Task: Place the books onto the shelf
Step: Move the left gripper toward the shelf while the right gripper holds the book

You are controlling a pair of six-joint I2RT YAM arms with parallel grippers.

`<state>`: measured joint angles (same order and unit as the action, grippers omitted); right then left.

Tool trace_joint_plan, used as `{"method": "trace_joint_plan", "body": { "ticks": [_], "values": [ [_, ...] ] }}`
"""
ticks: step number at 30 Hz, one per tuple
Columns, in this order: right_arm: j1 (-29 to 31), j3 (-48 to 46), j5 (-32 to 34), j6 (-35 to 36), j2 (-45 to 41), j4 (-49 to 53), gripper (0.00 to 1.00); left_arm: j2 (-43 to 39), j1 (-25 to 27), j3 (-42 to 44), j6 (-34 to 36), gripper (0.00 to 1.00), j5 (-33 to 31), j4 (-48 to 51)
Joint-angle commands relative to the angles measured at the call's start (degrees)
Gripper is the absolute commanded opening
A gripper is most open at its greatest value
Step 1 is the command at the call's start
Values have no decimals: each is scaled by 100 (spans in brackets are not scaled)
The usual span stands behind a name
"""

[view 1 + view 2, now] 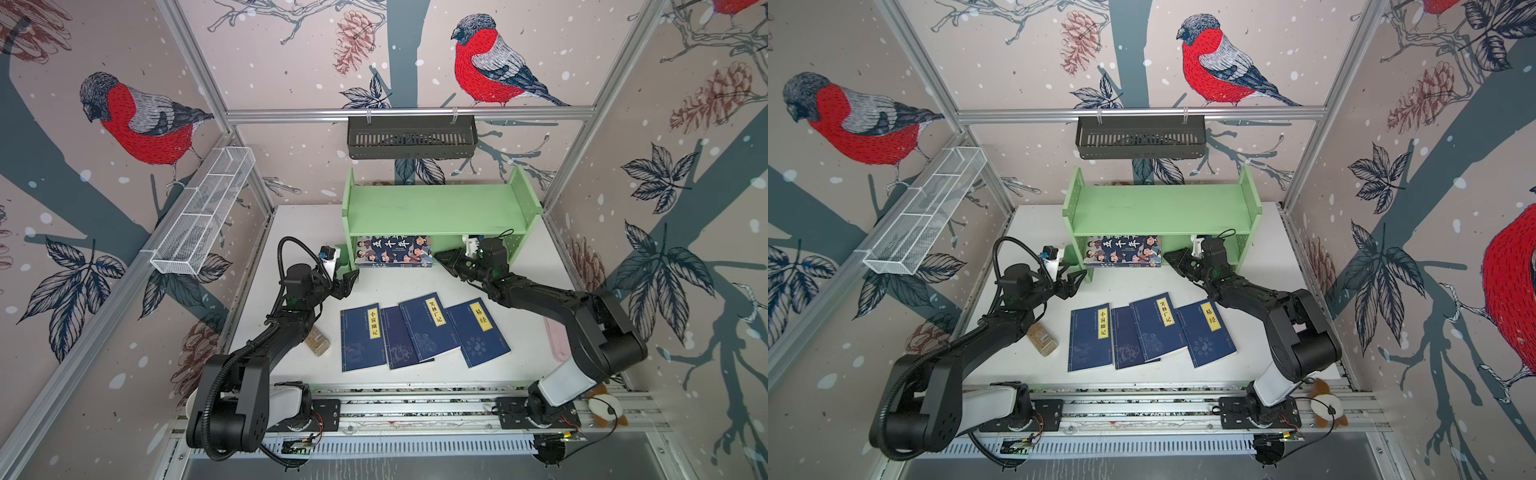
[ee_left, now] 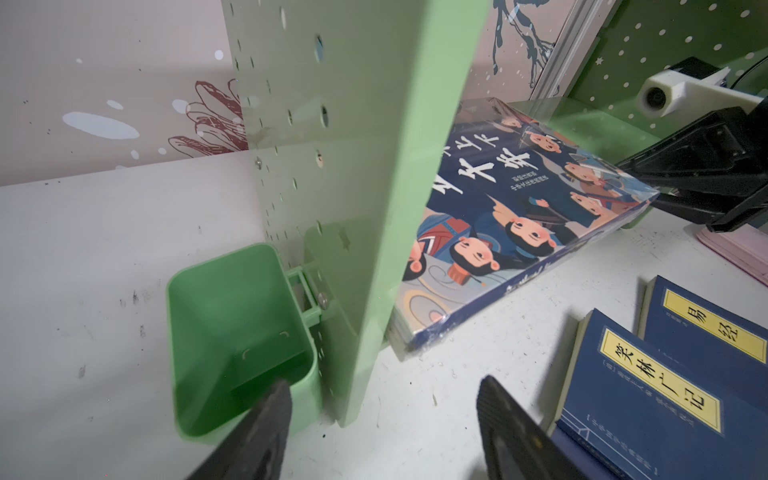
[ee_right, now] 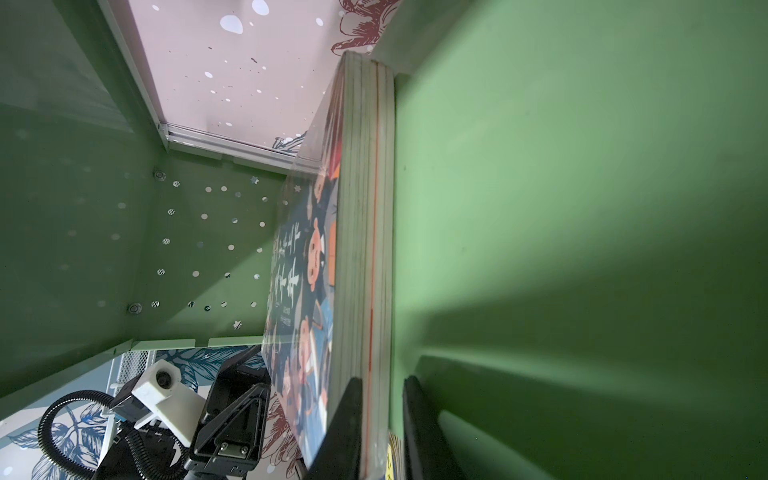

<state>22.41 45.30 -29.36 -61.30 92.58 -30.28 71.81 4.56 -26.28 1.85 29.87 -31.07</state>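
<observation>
**Foreground.** On the table (image 1: pixel 415 376) lie four navy paperbacks (image 1: pixel 428 324) with yellow title labels. They are flat, in an overlapping fan, and none is shelved.

**Middle.** The left gripper (image 1: pixel 350 280) has its fingers apart and empty. It sits beside the shelf's left side panel and the single green cup (image 2: pixel 232 324). The right gripper (image 3: pixel 384 380) has its fingers nearly closed at the right-hand edge of the one cartoon-cover book (image 1: pixel 394 250). That book lies flat on the lower tier (image 3: pixel 582 208) of the one light green shelf (image 1: pixel 440 208), near the left panel, with its front edge overhanging the table.

**Step in hand, as judged.** The cartoon-cover book is being seated. Done well, the right gripper pushes it level and straight back until no edge overhangs. It then retreats without dragging the book out. The left gripper keeps clear of the panel.

**Background.** One black slotted basket (image 1: pixel 411 137) and one white wire basket (image 1: pixel 203 212) are both wall-hung.

**Count.** Five books, one on the shelf.
</observation>
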Motion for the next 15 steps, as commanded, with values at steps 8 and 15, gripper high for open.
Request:
{"method": "trace_joint_plan", "body": {
  "ticks": [8, 15],
  "values": [
    [0, 76, -190, 21, 199, -224, 23, 226, 158, -131, 161, 65, -139, -498],
    [-22, 197, -306, 48, 321, -224, 23, 289, 186, -141, 228, 58, -248, -575]
  ]
}}
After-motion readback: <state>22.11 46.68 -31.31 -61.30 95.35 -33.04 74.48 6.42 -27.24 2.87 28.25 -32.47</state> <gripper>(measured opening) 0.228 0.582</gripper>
